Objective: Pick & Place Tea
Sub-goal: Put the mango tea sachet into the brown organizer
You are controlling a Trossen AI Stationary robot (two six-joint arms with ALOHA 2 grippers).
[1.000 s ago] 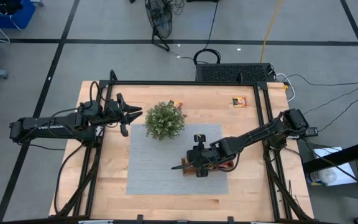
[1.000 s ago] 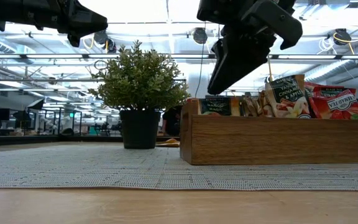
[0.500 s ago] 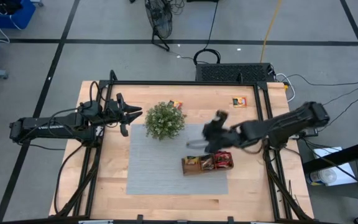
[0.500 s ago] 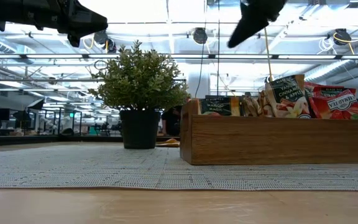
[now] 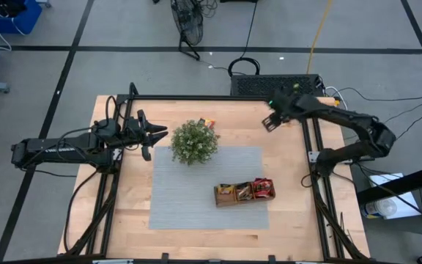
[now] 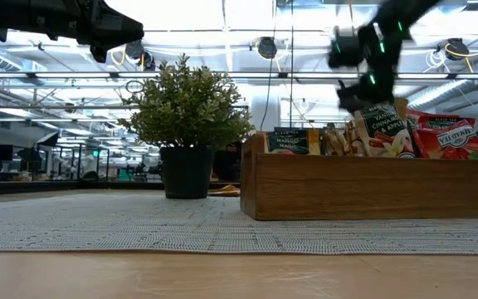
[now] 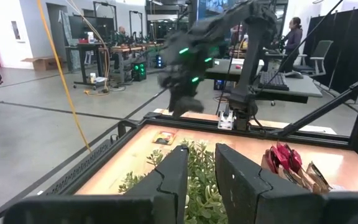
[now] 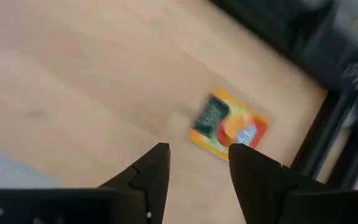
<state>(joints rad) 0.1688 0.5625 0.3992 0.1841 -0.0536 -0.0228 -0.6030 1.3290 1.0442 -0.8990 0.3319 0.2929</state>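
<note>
My right jaws [image 8: 194, 165] stand apart with nothing between them, because I have them lined up over the next pickup: an orange tea sachet [image 8: 229, 126] lying flat on the bare counter [image 5: 134, 213], in the far corner from the wooden tray [image 5: 229, 200] and close to the black frame rail [image 8: 319, 134]. In the wrist view the sachet sits just beyond the gap between the two fingers, not yet touched. From above, the right gripper [image 5: 271, 122] hangs over that corner, well apart from the tray.

My left jaws [image 7: 199, 163] are part-way apart and hold nothing. I have that arm parked to the side of the tray, beyond the potted plant [image 5: 194, 141], with its fingers pointing at the foliage so it stays out of the right arm's lane.

The rest of the tea is where I want it: sachets [image 6: 388, 130] stand on edge inside the tray, mostly red ones at one end and a dark green one at the other, packed upright so more will fit. The tray sits on the grey mat [image 5: 178, 198] with the plant at the mat's far corner from it. One more small sachet [image 5: 208, 122] lies on the counter just behind the plant, farther from the tray, still to be collected.

My judgement is that the flat sachet so near the rail will need a careful, low pinch.
</note>
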